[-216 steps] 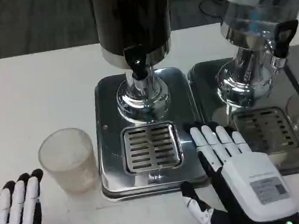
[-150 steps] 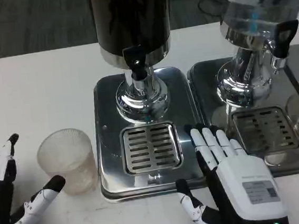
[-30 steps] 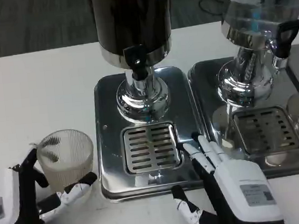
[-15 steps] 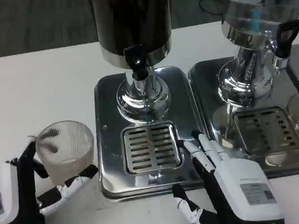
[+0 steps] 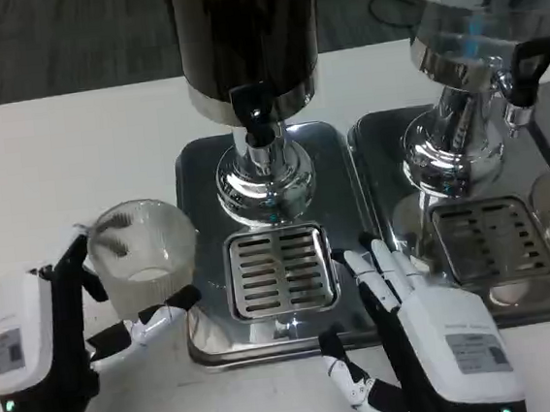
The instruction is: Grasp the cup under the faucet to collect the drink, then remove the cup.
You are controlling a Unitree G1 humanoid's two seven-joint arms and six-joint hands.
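The left robot hand has the cup clamped btwn thumb and fingers; the cup is tilted a bit, sitting at the left edge of the steel tray, not yet over the grate and well short of the faucet on the dark dispenser. The right robot hand hovers flat w/ fingers apart above the bench and tray edge, holding nothing. Main risks, as I judge them: the tray rim stands proud of the bench, so if the cup base isn't lifted enough it may catch the lip and tip or twist out of the grip. The grip looks shallow, w/ the fingers low on the wall, so a ribbed clear plastic cup could slip or squash if squeezed harder. The tilt matters too: if it's set down on the grate leaning, it may rock or fall once let go, or the drink would hit the wall and splash. Placement off-centre under the faucet would put liquid onto the grate instead. The right hand's fingers sit near the grate's right side, so the cup or left fingers could bump them. A second dispenser stands to the right, so there's some chance of mixing up the taps, though it's well apart from the cup.
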